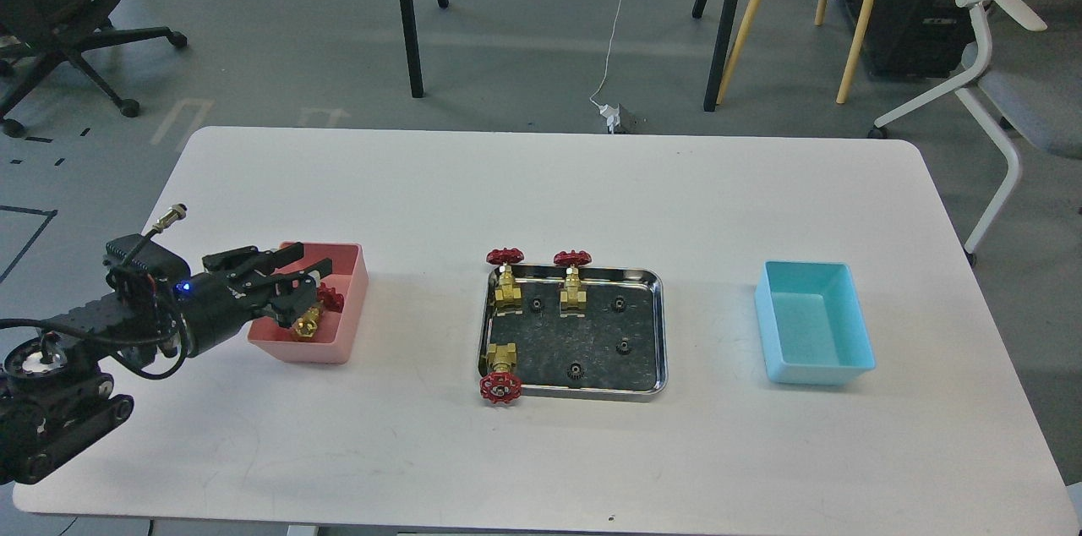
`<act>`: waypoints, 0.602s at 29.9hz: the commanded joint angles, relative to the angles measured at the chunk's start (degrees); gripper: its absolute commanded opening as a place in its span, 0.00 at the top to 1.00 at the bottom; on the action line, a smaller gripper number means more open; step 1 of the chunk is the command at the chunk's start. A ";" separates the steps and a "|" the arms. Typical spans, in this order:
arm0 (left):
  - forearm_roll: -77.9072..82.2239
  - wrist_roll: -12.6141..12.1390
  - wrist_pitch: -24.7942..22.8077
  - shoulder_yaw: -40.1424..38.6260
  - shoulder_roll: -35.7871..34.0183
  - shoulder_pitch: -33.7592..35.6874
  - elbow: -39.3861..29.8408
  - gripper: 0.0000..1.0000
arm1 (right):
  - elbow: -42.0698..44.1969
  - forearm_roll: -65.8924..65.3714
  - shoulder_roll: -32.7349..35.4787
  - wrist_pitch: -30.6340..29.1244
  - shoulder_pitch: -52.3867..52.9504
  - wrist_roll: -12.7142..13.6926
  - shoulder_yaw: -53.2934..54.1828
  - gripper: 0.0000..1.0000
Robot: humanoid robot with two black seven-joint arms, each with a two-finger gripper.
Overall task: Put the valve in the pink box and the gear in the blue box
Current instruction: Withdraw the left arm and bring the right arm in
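Left gripper (314,281) is positioned over the pink box (348,299), which sits on the left part of the white table (541,198). Its two fingers stand apart, open at a moderate width. One valve (314,312) lies inside the pink box directly under the fingers, brass body toward the near wall, red handwheel toward the box's right side. Whether the fingers touch it cannot be determined; they appear to sit just above it.

The steel tray (659,333) occupies the table centre. Two valves stand at its far edge, the left one (505,276) and the right one (573,278), handwheels overhanging the rim. A third valve (500,371) lies at the near left corner, handwheel over the near rim. Four small black gears rest on the tray floor: (537,304), (620,303), (624,344) and (576,369).

The blue box (854,325) stands well to the right of the tray, holding nothing visible.

Right arm is not in view.
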State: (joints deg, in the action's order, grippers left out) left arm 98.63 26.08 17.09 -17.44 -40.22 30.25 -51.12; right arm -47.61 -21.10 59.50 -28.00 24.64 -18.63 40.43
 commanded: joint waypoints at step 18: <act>-75.17 -10.08 -38.19 -11.47 -4.78 31.79 8.06 0.01 | -11.53 -40.75 -10.09 0.00 24.12 -0.01 -8.67 0.01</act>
State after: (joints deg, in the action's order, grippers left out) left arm 24.88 16.59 -20.59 -29.04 -45.03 59.24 -44.54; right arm -55.85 -53.40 52.38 -28.00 43.62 -18.65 36.62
